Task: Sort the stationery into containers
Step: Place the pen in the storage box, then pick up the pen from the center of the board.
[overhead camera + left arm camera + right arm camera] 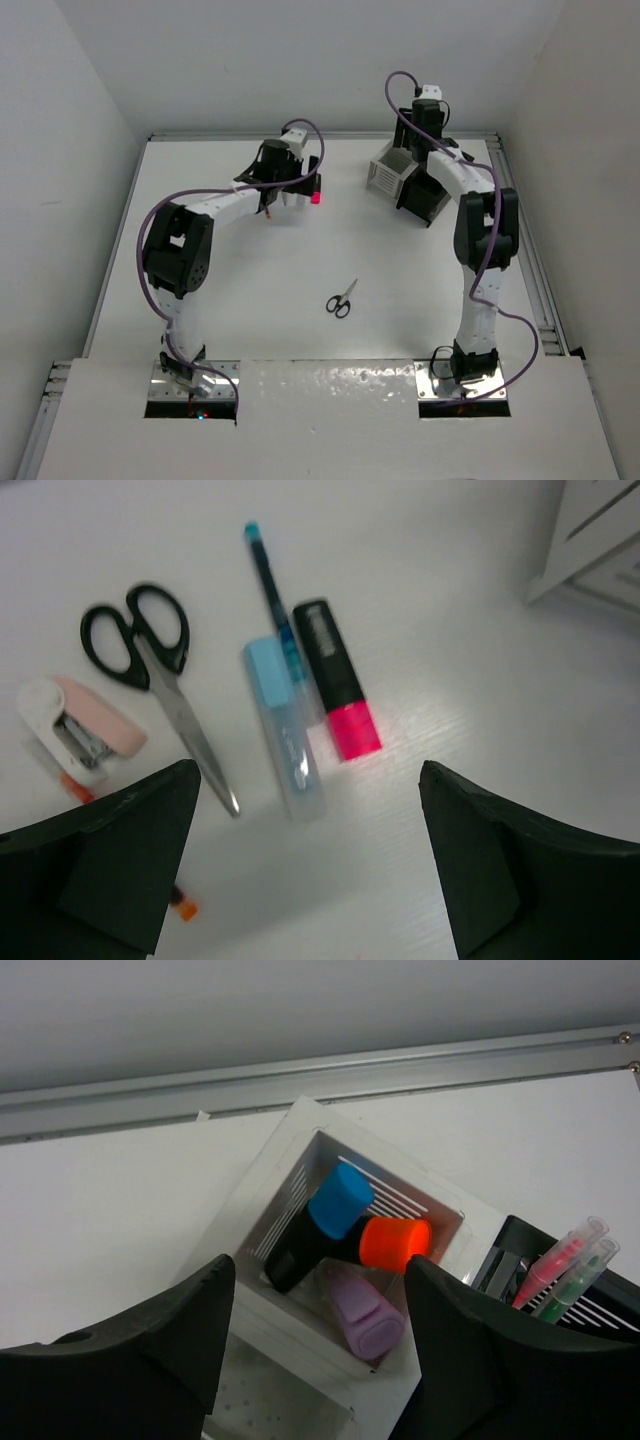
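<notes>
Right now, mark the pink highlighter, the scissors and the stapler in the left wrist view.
pink highlighter (337,680): left wrist view, black barrel.
scissors (166,692): left wrist view, near the pivot.
stapler (100,717): left wrist view, pink top.

The left arm (185,240) is bent at the elbow and reached forward, the left gripper (310,820) pointed down with jaws spread wide, nothing gripped. The right arm (485,225) is stretched further back, the right gripper (315,1300) pointed down, jaws likewise parted, nothing held
</notes>
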